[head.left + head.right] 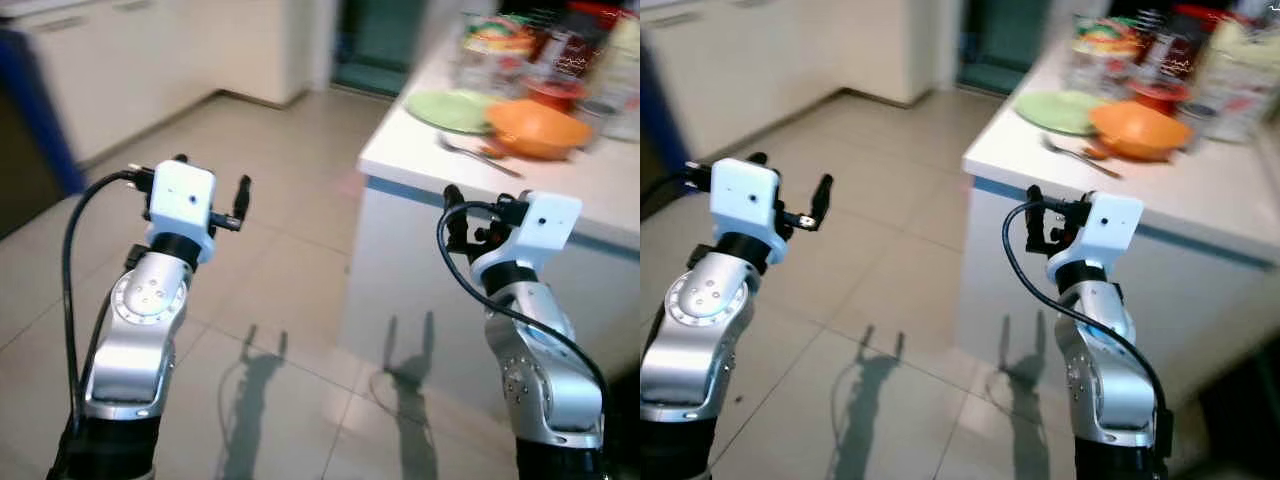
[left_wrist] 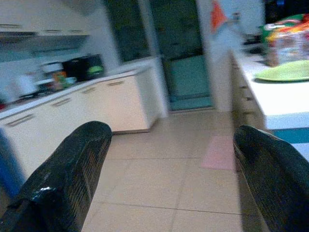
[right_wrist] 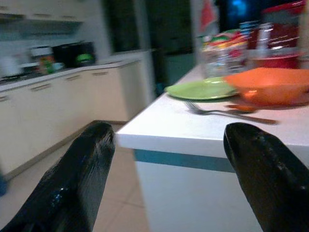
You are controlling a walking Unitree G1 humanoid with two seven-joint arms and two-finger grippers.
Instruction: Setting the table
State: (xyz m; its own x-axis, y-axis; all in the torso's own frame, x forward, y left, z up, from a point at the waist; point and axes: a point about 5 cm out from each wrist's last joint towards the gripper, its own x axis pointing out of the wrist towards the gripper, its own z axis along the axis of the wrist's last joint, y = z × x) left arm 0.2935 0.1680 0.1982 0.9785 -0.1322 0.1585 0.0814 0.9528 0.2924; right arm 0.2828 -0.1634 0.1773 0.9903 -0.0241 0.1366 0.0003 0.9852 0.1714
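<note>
Now I'm approaching the white table [image 1: 600, 190]; both my left gripper [image 2: 174, 159] and right gripper [image 3: 164, 159] are spread, empty. Orange bowl [image 3: 268, 84], green plate [image 3: 203, 89] and fork [image 3: 227, 113] sit near its corner; next, I'd close in.

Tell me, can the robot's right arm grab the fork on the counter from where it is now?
Probably yes. The right pincer is open and empty, just short of the counter edge and above its height, and the fork lies near that edge with nothing in between.

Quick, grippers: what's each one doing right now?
Left gripper: open, holding nothing, raised over the floor.
Right gripper: open, holding nothing, short of the table.
</note>
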